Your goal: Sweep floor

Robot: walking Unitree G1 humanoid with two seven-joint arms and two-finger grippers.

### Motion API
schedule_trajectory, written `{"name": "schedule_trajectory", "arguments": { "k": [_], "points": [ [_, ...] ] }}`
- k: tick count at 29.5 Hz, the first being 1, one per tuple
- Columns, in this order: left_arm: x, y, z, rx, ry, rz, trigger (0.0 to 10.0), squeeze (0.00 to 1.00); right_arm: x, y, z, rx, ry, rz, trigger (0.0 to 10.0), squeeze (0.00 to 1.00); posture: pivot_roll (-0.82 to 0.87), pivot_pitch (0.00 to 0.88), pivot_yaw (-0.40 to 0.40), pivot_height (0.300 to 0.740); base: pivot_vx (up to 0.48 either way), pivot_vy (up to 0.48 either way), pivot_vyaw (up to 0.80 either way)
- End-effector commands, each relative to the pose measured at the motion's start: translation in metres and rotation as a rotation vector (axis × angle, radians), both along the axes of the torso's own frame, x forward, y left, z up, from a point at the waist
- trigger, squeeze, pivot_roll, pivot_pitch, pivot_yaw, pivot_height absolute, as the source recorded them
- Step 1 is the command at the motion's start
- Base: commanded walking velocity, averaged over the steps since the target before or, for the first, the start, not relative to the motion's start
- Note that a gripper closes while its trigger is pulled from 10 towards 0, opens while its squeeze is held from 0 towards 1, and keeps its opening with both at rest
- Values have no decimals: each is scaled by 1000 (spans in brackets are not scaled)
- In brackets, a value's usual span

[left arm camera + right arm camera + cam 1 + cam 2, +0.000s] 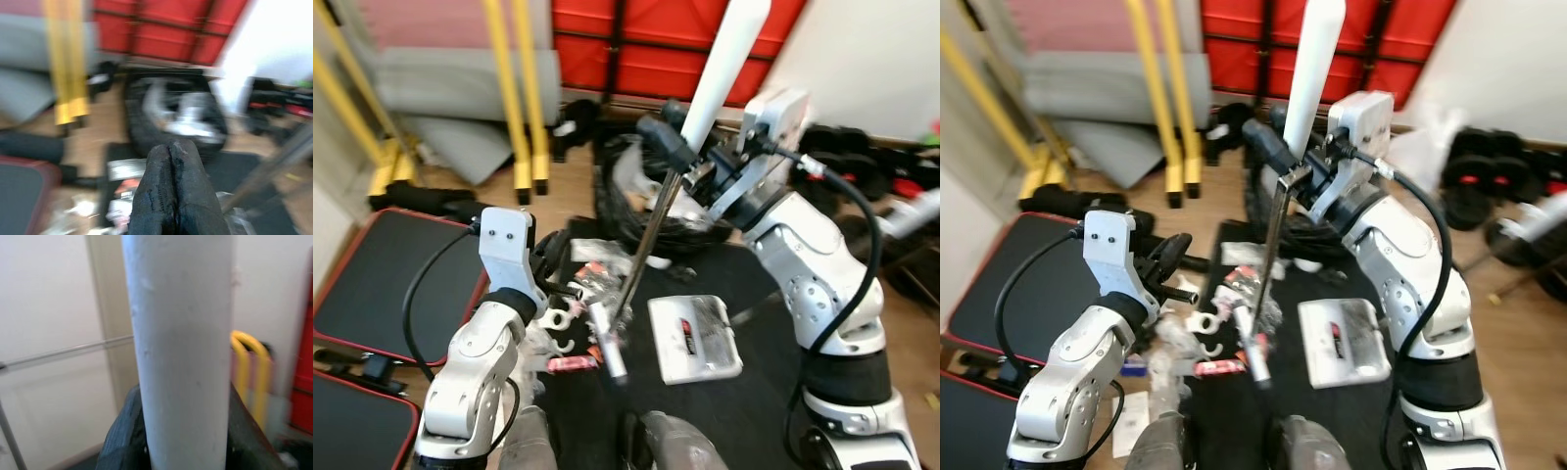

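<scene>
My right gripper is raised at chest height, shut on the thick white handle of a long sweeping tool; the black fingers wrap the handle. Below the grip a thin metal shaft slants down to a grey end piece on the black mat. Around that end lie scraps of litter: white bits, red wrappers. My left gripper hovers low, left of the shaft, above the litter. Its fingers are pressed together, shut on nothing.
A flat white dustpan lies on the mat right of the shaft. A black bin with a dark liner stands behind. Yellow legs and red-edged black mats are to the left, dumbbells to the right.
</scene>
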State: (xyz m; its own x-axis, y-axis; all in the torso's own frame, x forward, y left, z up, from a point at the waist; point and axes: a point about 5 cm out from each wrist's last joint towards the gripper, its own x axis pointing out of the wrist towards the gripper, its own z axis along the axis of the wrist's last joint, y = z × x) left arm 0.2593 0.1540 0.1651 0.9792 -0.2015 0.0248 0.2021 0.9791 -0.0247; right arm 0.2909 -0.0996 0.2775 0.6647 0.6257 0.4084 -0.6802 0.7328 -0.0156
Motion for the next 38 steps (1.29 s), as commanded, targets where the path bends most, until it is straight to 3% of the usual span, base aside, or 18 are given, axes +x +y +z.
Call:
{"name": "schedule_trajectory", "arguments": {
  "k": [1,9,10,15,16,20,29,38],
  "points": [
    [-3,-5,1,-6,1,-18,10000,0,-3,-7,3,24,-29,-20,10000,0,-148,255,-161,740,0,0,0],
    [-8,-8,1,-9,16,-43,10000,0,0,-9,5,53,-36,-28,10000,0,-145,272,-157,740,0,0,0],
    [-19,-17,0,-23,42,-105,10000,0,7,-10,5,57,-45,-43,10000,0,-132,322,-151,740,0,0,0],
    [-27,-23,0,-35,61,-152,10000,0,12,-11,5,59,-51,-53,10000,0,-129,327,-151,740,0,0,0],
    [-43,-32,1,-21,83,-254,10000,0,22,-15,8,58,-74,-84,10000,0,-113,364,-152,740,0,0,0],
    [-52,-35,5,21,76,-318,10000,0,25,-20,15,60,-101,-109,10000,0,-110,405,-149,740,0,0,0],
    [-63,-39,12,79,79,-403,10000,0,27,-30,23,57,-140,-136,10000,0,-109,446,-136,740,0,0,0],
    [-70,-40,15,97,91,-424,10000,0,23,-27,17,83,-128,-125,10000,0,-99,484,-122,740,0,0,0]
  ]
}}
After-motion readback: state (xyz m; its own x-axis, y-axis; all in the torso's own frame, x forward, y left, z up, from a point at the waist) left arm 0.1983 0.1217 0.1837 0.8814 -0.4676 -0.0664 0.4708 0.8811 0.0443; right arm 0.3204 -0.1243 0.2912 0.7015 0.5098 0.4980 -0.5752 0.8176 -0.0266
